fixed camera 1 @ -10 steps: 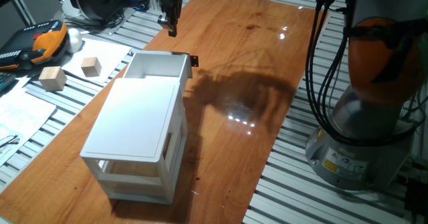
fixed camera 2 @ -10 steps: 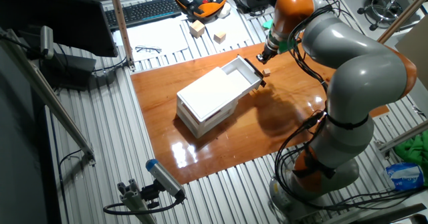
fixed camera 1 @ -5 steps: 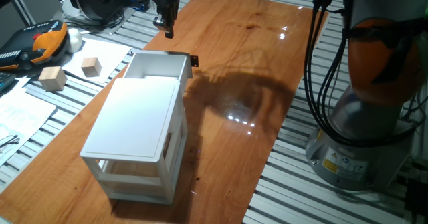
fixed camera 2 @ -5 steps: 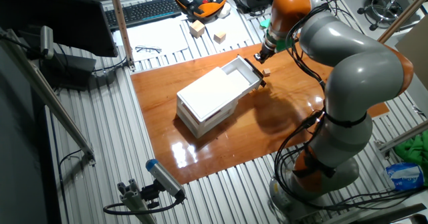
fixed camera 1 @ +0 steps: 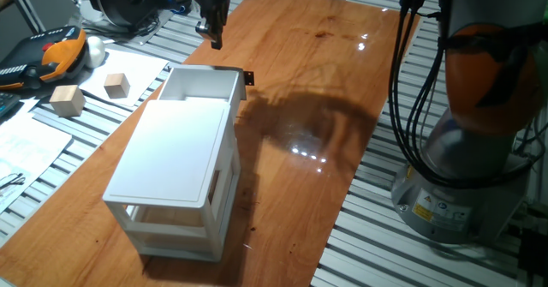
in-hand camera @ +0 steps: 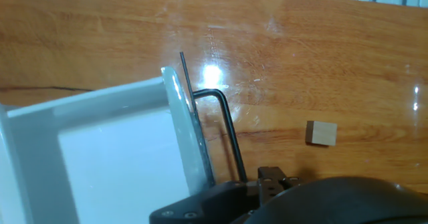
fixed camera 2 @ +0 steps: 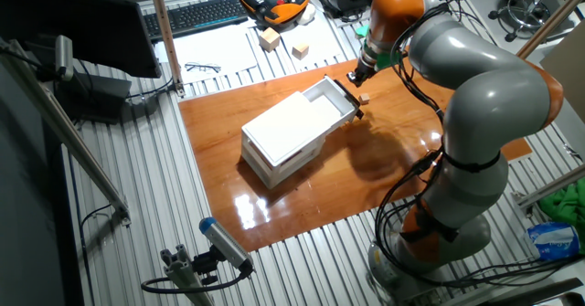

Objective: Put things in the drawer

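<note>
Hovering my hand [fixed camera 1: 213,38] at the frame's top above the open drawer [fixed camera 1: 199,85], I keep its fingers shut; the cube [in-hand camera: 322,133] lies on the desk [in-hand camera: 281,63] at center right.

One tiny cube [in-hand camera: 322,133], two larger blocks [fixed camera 1: 67,100], one drawer [fixed camera 1: 202,86].
</note>
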{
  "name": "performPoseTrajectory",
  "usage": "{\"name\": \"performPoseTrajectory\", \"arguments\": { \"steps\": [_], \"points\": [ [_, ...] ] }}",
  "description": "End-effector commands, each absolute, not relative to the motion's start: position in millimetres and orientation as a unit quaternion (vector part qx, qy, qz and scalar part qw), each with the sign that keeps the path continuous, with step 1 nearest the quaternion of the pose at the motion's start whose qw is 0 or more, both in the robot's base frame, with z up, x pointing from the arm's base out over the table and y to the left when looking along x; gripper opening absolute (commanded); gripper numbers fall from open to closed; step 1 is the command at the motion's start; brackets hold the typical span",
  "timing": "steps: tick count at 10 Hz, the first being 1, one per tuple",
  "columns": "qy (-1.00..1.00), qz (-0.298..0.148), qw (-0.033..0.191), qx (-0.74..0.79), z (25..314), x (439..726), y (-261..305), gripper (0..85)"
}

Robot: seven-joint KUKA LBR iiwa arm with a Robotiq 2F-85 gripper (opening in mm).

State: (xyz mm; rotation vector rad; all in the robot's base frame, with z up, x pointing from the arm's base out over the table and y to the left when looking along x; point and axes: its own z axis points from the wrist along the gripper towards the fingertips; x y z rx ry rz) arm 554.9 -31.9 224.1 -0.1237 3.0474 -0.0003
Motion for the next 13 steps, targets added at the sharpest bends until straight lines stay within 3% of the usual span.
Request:
{"name": "performPoseTrajectory", "arguments": {
  "steps": [1,4,5,8,12,13],
  "points": [
    [0.999,0.004,0.049,-0.014,224.4,554.8,-32.2,0.0],
    [0.997,0.035,0.044,0.051,224.4,554.8,-32.2,0.0],
    [0.998,-0.001,0.038,0.041,224.4,554.8,-32.2,0.0],
    [0.999,0.0,0.019,0.04,224.4,554.8,-32.2,0.0],
    [0.999,-0.003,0.023,0.041,218.4,561.2,-37.0,0.0],
    [0.999,-0.013,0.032,0.037,214.7,562.4,-38.6,0.0]
  ]
}}
